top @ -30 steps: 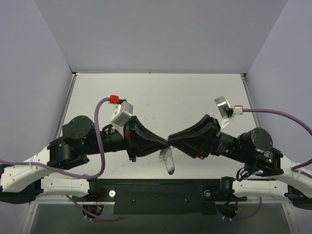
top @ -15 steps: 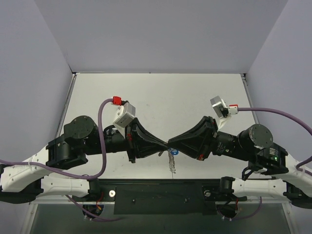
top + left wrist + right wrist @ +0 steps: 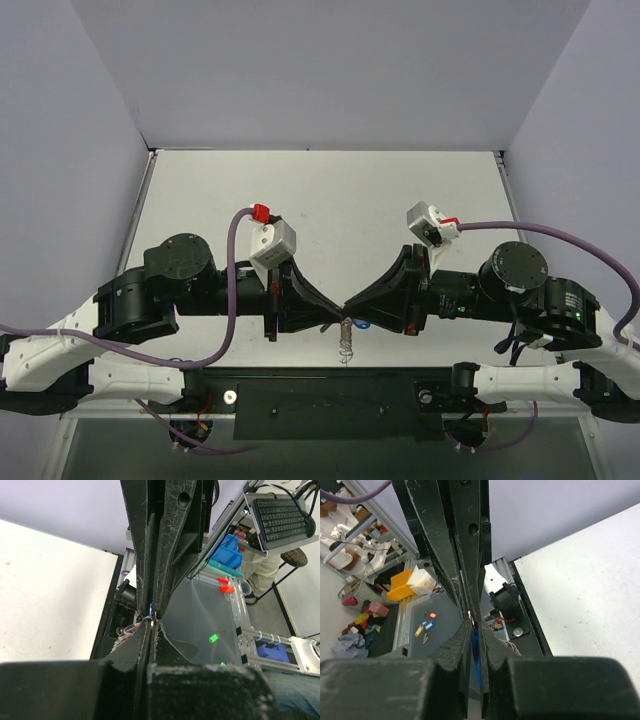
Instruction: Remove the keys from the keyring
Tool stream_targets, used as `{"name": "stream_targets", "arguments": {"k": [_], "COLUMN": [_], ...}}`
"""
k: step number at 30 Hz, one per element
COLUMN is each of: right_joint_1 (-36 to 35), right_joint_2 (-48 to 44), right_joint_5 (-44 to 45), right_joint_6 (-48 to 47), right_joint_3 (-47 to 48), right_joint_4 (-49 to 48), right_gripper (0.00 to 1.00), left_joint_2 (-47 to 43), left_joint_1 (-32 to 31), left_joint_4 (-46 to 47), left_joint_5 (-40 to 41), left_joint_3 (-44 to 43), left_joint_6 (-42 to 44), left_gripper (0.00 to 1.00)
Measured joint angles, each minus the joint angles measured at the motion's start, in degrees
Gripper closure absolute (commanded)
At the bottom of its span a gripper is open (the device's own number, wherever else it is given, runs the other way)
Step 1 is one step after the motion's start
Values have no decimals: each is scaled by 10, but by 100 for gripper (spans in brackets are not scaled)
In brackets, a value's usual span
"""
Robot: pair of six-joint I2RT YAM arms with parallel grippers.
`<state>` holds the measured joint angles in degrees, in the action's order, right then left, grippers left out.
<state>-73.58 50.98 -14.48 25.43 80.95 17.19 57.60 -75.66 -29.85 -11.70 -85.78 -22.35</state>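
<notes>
Off the table, the left wrist view shows stacked blue plastic bins (image 3: 227,550) and the right wrist view a yellow bin (image 3: 402,585); what is in them cannot be made out. Over the middle of the near edge of the white tabletop (image 3: 330,190), the left gripper (image 3: 338,308) and right gripper (image 3: 353,307) meet tip to tip, their scuffed black fingers forming one narrow wedge. The right gripper is clamped on the blue-headed key (image 3: 475,657), seen as a thin bright blue strip between its fingers and, from above, as a bit of blue below them. The left gripper's fingers are pressed tight together with a glint of silver metal (image 3: 154,616) at their tips, too small to tell whether it is ring or plain key. The keyring's top end is caught in the pinch. Its coiled silver wire hangs free below the fingertips.
</notes>
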Motion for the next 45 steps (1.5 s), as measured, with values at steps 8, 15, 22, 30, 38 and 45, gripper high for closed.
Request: {"name": "stream_targets", "arguments": {"k": [8, 15, 22, 30, 38, 45], "right_joint_1": [0, 0, -3, -4, -4, -4], "right_joint_2": [28, 62, 79, -6, -129, -112], "right_joint_5": [-23, -47, -52, 17, 93, 115], "right_joint_6": [-22, -48, -59, -39, 12, 41], "right_joint_3": [51, 101, 122, 71, -82, -145], "right_joint_4": [72, 150, 207, 137, -63, -190], "right_gripper": [100, 100, 40, 34, 37, 50], "left_joint_2": [18, 36, 47, 42, 16, -15], "left_joint_1": [1, 8, 15, 24, 24, 24], "left_joint_4": [-46, -87, -118, -115, -2, 119], "left_joint_5": [-22, -58, -81, -61, -58, -27], "left_joint_3": [-28, -46, -47, -46, -14, 59], "left_joint_6": [7, 17, 21, 22, 9, -9], "left_gripper": [100, 100, 100, 100, 100, 100]}}
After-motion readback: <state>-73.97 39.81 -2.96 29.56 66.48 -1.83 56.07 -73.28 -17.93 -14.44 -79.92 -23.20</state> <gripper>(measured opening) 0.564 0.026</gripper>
